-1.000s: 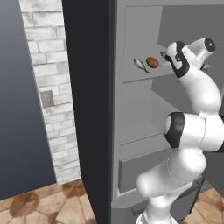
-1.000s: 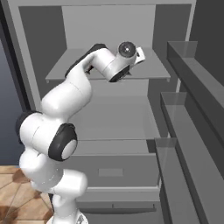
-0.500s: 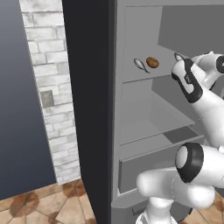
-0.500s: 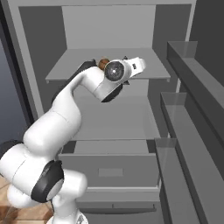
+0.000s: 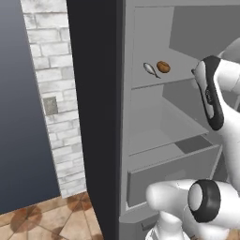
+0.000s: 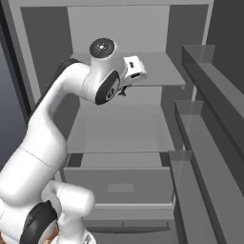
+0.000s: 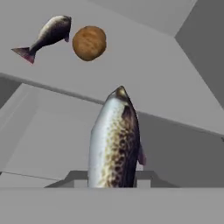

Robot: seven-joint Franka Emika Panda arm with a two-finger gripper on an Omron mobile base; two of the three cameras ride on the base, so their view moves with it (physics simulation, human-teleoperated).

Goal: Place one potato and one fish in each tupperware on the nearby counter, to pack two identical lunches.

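Gripper clamped on a speckled fish; second fish and potato left on fridge shelf (packing looks early).

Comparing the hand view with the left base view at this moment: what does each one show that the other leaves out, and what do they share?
Hand view alone: a silver, brown-speckled fish rising between the fingers, which are shut on it. Left base view alone: the white brick wall, the terracotta tiled floor, the fridge's dark outer side, its lower grey drawer and the white arm. Both: the grey fridge shelf, carrying a small dark grey fish beside a round brown potato.
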